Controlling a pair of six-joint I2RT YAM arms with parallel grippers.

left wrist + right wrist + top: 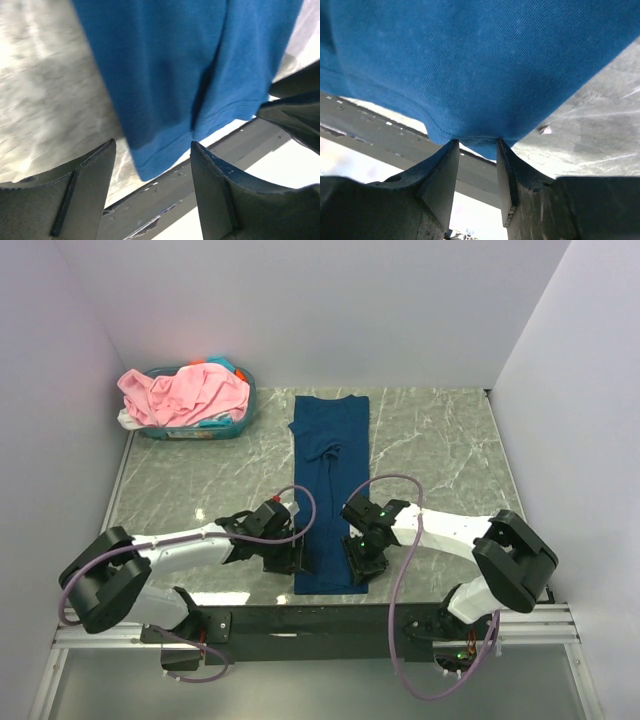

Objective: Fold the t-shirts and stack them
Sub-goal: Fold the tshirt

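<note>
Just ahead of the right end effector [476,143] lies the blue t-shirt [480,65].

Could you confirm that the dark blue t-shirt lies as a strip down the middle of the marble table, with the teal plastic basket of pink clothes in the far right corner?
No: the top external view shows the teal plastic basket of pink clothes in the far left corner. The dark blue t-shirt does lie as a strip down the middle of the marble table.

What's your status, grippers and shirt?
Left gripper open beside navy t-shirt, near corner. Right gripper open, hem at its tips. Basket far off, nothing blocking.
</note>
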